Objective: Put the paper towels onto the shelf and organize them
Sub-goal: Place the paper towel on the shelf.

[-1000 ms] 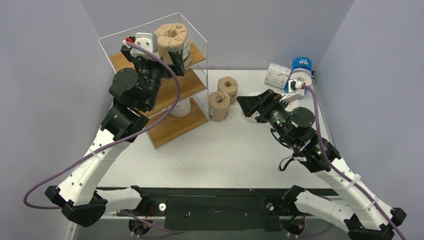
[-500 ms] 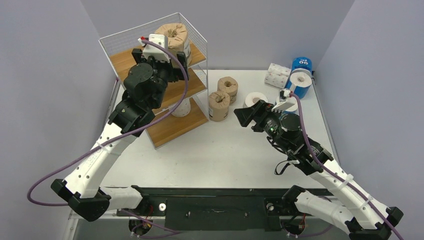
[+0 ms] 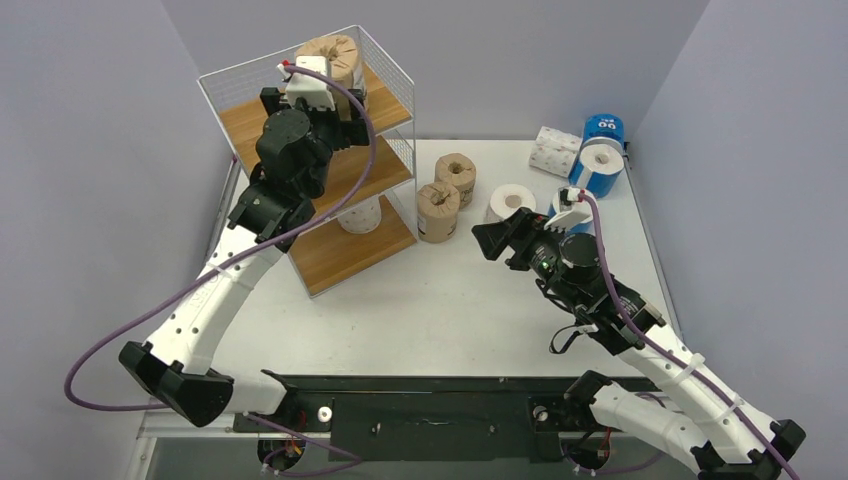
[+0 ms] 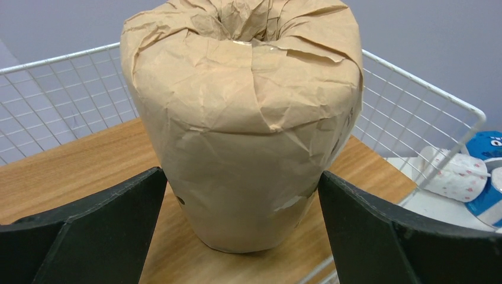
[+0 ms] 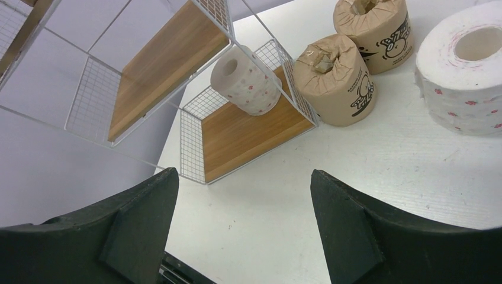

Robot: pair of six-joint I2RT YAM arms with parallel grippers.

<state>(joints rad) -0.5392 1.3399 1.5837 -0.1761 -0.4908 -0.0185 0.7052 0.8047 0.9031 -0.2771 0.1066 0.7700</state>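
Brown-paper-wrapped roll (image 4: 243, 118) upright on top wooden board of white wire shelf (image 4: 77, 171), flanked by left gripper (image 4: 241, 183).
Jaws at full spread, just beside wrap on both sides, gripping nothing; core axis vertical; exit probably straight back along finger line.

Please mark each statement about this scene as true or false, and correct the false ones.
1. A brown-wrapped roll stands upright on the top board of the shelf. True.
2. The left gripper is shut on that roll. False: its jaws are open, one finger on each side, with gaps showing.
3. The right gripper holds a blue roll. False: it is open and empty.
4. A dotted white roll sits on the shelf's bottom board. True.
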